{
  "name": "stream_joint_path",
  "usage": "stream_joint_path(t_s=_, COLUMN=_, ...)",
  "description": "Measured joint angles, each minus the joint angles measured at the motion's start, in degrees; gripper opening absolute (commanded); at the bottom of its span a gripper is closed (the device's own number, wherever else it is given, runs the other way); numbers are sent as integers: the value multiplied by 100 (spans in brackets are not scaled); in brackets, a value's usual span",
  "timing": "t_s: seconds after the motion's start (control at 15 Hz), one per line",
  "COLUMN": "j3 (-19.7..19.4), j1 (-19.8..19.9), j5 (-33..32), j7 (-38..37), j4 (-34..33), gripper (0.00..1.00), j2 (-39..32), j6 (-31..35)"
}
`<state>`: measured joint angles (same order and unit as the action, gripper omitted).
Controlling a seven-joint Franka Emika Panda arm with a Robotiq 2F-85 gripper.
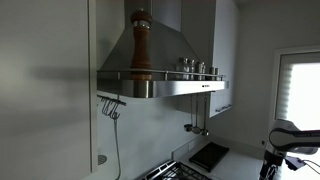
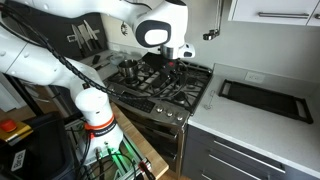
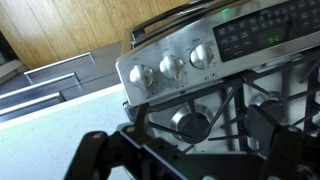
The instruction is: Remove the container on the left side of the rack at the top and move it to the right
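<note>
Kitchen wall carries the range hood (image 1: 165, 55), whose top rack (image 1: 190, 77) keeps seasonings clear of the gas stove (image 2: 160, 88). The wooden pepper mill (image 1: 141, 42) stands at its left end. My gripper (image 3: 190, 150) hangs over the burners, fingers apart, empty.

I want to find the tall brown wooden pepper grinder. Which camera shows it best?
An exterior view: the tall brown wooden pepper grinder stands upright on the shiny metal hood rack. The exterior view over the black gas stove and the wrist view miss it entirely.
</note>
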<state>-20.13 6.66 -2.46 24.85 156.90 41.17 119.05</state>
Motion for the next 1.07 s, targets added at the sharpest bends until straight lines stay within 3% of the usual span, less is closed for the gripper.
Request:
stream_joint_path(t_s=0.73, j3=156, j1=0, j5=3, j7=0, j4=-57, gripper=100, j2=13, j6=0)
stream_joint_path(t_s=1.07, j3=903, j1=-55, j5=-44, j7=-35, j4=-340, gripper=100, j2=485, j6=-3)
